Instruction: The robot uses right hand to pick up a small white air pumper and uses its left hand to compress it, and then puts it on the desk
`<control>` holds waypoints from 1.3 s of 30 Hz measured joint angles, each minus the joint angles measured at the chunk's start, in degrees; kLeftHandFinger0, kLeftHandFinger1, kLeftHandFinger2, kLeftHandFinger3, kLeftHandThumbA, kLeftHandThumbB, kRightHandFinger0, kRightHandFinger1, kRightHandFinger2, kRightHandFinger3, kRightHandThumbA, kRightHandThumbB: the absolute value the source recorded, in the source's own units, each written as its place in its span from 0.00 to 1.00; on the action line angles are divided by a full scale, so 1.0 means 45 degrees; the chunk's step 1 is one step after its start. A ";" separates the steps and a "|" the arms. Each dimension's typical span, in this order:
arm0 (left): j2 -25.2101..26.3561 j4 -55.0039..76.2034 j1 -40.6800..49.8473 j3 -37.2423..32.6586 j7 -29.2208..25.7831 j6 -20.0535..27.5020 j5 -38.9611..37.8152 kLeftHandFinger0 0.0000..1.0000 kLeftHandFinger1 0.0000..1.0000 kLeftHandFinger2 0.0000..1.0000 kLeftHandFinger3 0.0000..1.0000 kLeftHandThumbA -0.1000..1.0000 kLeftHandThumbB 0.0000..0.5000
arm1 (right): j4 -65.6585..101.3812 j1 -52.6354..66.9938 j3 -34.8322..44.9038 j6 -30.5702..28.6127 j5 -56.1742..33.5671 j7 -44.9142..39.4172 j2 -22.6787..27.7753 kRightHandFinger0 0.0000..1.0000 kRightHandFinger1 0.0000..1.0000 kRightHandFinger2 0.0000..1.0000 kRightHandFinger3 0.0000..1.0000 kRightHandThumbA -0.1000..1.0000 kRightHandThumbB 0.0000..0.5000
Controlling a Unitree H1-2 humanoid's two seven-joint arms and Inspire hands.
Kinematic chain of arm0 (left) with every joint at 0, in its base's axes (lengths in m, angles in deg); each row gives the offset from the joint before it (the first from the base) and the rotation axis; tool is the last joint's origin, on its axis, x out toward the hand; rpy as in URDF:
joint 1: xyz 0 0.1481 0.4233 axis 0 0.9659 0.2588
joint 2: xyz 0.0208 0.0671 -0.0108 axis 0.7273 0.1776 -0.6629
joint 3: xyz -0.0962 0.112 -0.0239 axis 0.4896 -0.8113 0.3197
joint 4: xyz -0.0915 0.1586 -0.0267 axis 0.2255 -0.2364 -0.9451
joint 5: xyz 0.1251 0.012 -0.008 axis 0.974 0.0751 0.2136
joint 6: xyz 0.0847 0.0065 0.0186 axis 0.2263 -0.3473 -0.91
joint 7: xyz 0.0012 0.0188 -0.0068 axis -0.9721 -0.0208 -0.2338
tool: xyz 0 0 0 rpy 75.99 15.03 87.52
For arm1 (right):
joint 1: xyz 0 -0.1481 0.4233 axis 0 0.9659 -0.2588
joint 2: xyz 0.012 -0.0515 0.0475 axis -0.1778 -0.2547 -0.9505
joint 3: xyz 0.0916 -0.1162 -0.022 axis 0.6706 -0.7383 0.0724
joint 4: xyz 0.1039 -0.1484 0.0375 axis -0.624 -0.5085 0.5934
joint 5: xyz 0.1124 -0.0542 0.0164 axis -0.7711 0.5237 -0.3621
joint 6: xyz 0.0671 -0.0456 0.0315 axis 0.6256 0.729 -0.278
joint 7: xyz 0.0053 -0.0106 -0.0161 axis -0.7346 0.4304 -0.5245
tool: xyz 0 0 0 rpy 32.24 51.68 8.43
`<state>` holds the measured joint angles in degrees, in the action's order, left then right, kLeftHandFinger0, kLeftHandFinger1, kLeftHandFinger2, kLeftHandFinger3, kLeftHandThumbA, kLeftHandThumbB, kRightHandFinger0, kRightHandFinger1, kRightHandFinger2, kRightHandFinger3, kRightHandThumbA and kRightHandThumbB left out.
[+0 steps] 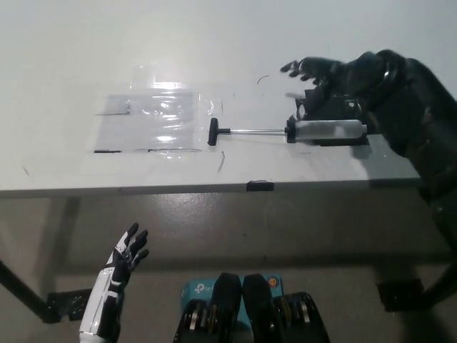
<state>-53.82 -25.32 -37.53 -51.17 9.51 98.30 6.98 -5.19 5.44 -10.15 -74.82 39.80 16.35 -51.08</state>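
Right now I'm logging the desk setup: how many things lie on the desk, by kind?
Air pump: 1
Black base plate under the pump: 1
Clear plastic sheet: 1
Total: 3

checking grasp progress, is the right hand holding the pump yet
No, the black right hand hovers open above the pump, which lies flat on the desk.
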 measured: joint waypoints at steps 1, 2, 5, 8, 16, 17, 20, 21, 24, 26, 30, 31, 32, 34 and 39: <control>0.0007 0.0002 0.0039 0.0005 0.0001 -0.0022 -0.0007 1.00 1.00 1.00 1.00 1.00 0.11 | -0.0145 0.0005 -0.0053 -0.0051 0.0081 0.0002 -0.0079 1.00 1.00 1.00 1.00 0.83 0.87; 0.0015 0.0009 0.0101 0.0013 0.0003 -0.0050 -0.0033 1.00 1.00 1.00 1.00 1.00 0.12 | -0.0264 0.0008 -0.0142 -0.0099 0.0161 0.0004 -0.0148 1.00 1.00 1.00 1.00 0.83 0.88; 0.0026 0.0012 0.0253 0.0048 0.0005 -0.0101 -0.0108 1.00 1.00 1.00 1.00 1.00 0.09 | -0.0514 0.0012 -0.0340 -0.0189 0.0400 0.0007 -0.0260 1.00 1.00 1.00 1.00 0.84 0.85; 0.0062 0.0010 0.0288 0.0090 0.0005 -0.0104 -0.0164 1.00 1.00 1.00 1.00 1.00 0.07 | -0.0607 0.0012 -0.0575 -0.0273 0.0686 0.0007 -0.0309 1.00 1.00 1.00 1.00 0.83 0.84; 0.0132 0.0020 0.0325 0.0196 0.0007 -0.0103 -0.0358 1.00 1.00 1.00 1.00 1.00 0.07 | -0.0654 0.0015 -0.0947 -0.0337 0.1276 0.0009 -0.0362 1.00 1.00 1.00 1.00 0.83 0.81; 0.0149 0.0020 0.0344 0.0215 0.0008 -0.0103 -0.0387 1.00 1.00 1.00 1.00 1.00 0.05 | -0.0654 0.0014 -0.0978 -0.0336 0.1341 0.0009 -0.0363 1.00 1.00 1.00 1.00 0.83 0.82; 0.0186 0.0020 0.0360 0.0284 0.0007 -0.0101 -0.0462 1.00 1.00 1.00 1.00 1.00 0.05 | -0.0700 0.0010 -0.1072 -0.0341 0.1523 0.0010 -0.0364 1.00 1.00 1.00 1.00 0.82 0.83; 0.0195 0.0020 0.0358 0.0313 0.0007 -0.0101 -0.0485 1.00 1.00 1.00 1.00 1.00 0.06 | -0.0724 0.0009 -0.1104 -0.0342 0.1614 0.0010 -0.0367 1.00 1.00 1.00 1.00 0.82 0.83; 0.0195 0.0020 0.0358 0.0378 0.0006 -0.0101 -0.0531 1.00 1.00 1.00 1.00 1.00 0.13 | -0.0776 0.0007 -0.1101 -0.0343 0.1737 0.0010 -0.0365 1.00 1.00 1.00 1.00 0.81 0.82; 0.0193 0.0020 0.0359 0.0404 0.0005 -0.0101 -0.0535 1.00 1.00 1.00 1.00 1.00 0.13 | -0.0801 0.0003 -0.1100 -0.0352 0.1780 0.0009 -0.0365 1.00 1.00 1.00 1.00 0.82 0.83; 0.0188 0.0018 0.0373 0.0430 0.0003 -0.0086 -0.0535 1.00 1.00 1.00 1.00 1.00 0.13 | -0.0933 0.0003 -0.1094 -0.0374 0.1878 0.0007 -0.0367 1.00 1.00 1.00 1.00 0.82 0.85; 0.0187 0.0017 0.0374 0.0434 0.0004 -0.0082 -0.0535 1.00 1.00 1.00 1.00 1.00 0.14 | -0.0963 0.0002 -0.1095 -0.0379 0.1894 0.0007 -0.0368 1.00 1.00 1.00 1.00 0.82 0.85; 0.0186 0.0017 0.0374 0.0438 0.0003 -0.0080 -0.0535 1.00 1.00 1.00 1.00 1.00 0.14 | -0.1004 0.0003 -0.1095 -0.0384 0.1929 0.0007 -0.0368 1.00 1.00 1.00 1.00 0.81 0.82; 0.0177 0.0017 0.0388 0.0458 0.0001 -0.0072 -0.0536 1.00 1.00 1.00 1.00 1.00 0.14 | -0.1062 0.0005 -0.1090 -0.0388 0.1982 0.0007 -0.0373 1.00 1.00 1.00 1.00 0.81 0.81; 0.0159 0.0017 0.0417 0.0513 0.0001 -0.0070 -0.0539 1.00 1.00 1.00 1.00 1.00 0.12 | -0.1133 0.0010 -0.1070 -0.0385 0.2054 0.0006 -0.0382 1.00 1.00 1.00 1.00 0.82 0.75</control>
<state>-53.11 -25.24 -35.65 -48.86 9.52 97.99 4.56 -10.29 5.48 -14.97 -76.55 49.04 16.38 -52.80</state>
